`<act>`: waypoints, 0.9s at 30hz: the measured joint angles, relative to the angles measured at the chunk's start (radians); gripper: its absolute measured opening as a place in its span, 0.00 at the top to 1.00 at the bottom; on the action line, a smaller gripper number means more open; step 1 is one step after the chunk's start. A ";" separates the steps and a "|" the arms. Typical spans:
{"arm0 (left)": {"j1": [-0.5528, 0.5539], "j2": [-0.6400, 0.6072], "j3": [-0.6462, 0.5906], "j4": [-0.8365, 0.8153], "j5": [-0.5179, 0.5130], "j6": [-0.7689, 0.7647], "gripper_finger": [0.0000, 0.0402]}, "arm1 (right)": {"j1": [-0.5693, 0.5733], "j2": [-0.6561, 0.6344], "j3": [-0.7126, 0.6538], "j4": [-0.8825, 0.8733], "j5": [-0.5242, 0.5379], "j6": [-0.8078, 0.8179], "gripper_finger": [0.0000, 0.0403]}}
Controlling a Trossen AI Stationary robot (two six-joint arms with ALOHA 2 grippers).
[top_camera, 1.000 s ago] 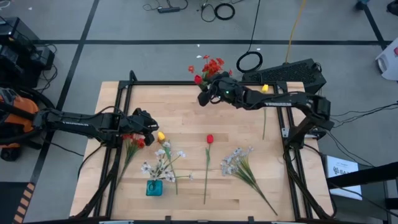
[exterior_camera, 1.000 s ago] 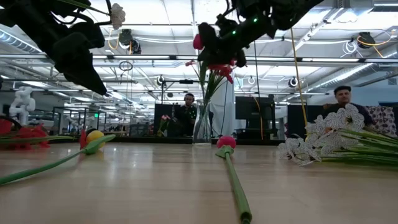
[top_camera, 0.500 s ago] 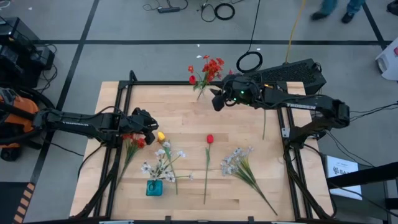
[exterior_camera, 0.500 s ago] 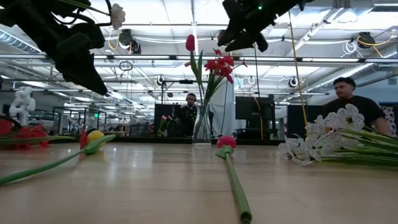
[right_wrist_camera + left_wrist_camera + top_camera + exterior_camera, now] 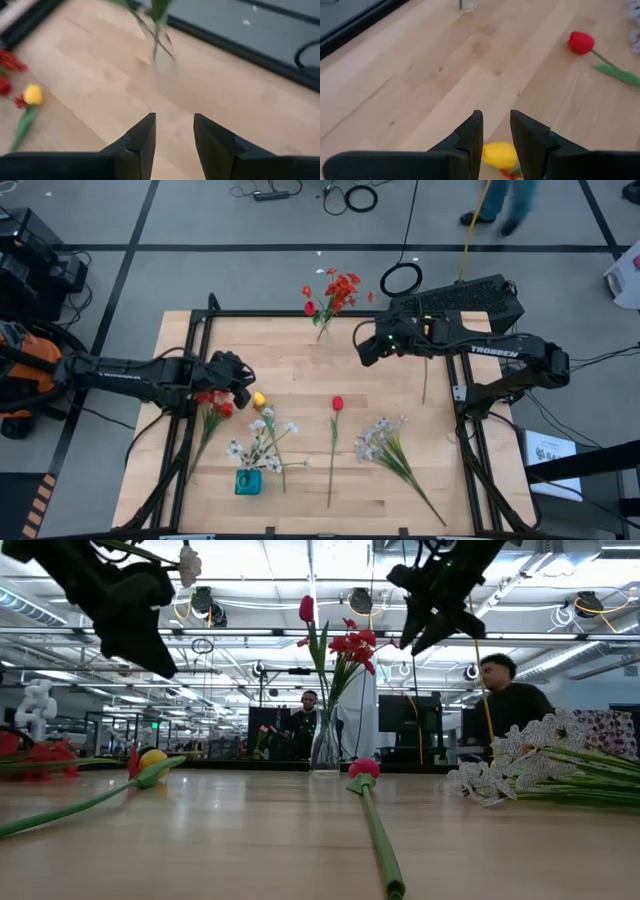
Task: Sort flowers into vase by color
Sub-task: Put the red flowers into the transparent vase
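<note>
Done: clear vase (image 5: 322, 332) at the table's 12 o'clock edge holds the red flowers (image 5: 338, 288); blue vase (image 5: 247, 482) at 7 o'clock holds white blossoms (image 5: 259, 442).
Left to sort: red tulip (image 5: 337, 404) at centre, white spray (image 5: 380, 438) at 5 o'clock, yellow tulip (image 5: 259, 399) and red cluster (image 5: 214, 404) at 9 o'clock, a yellow flower (image 5: 426, 323) at 2 o'clock.
Right gripper (image 5: 364, 350): aloft just right of the clear vase, fingers parted, nothing between them.
Left gripper (image 5: 242, 384): above the yellow tulip, fingers apart, empty.
Hard to tell: the 2 o'clock yellow bloom, half hidden by the arm.
</note>
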 joint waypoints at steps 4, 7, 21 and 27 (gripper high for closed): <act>0.000 0.074 0.099 -0.132 -0.014 -0.106 0.74 | 0.002 0.004 0.000 -0.095 0.001 0.038 0.71; 0.000 0.131 0.161 -0.202 -0.014 -0.154 0.74 | 0.002 0.003 0.000 -0.164 0.001 0.058 0.73; -0.055 0.246 0.280 -0.407 0.102 -0.535 0.74 | 0.095 -0.001 -0.146 -0.201 -0.085 0.109 0.99; -0.131 0.278 0.280 -0.490 0.222 -0.738 0.74 | 0.167 -0.001 -0.275 -0.077 -0.151 0.171 0.99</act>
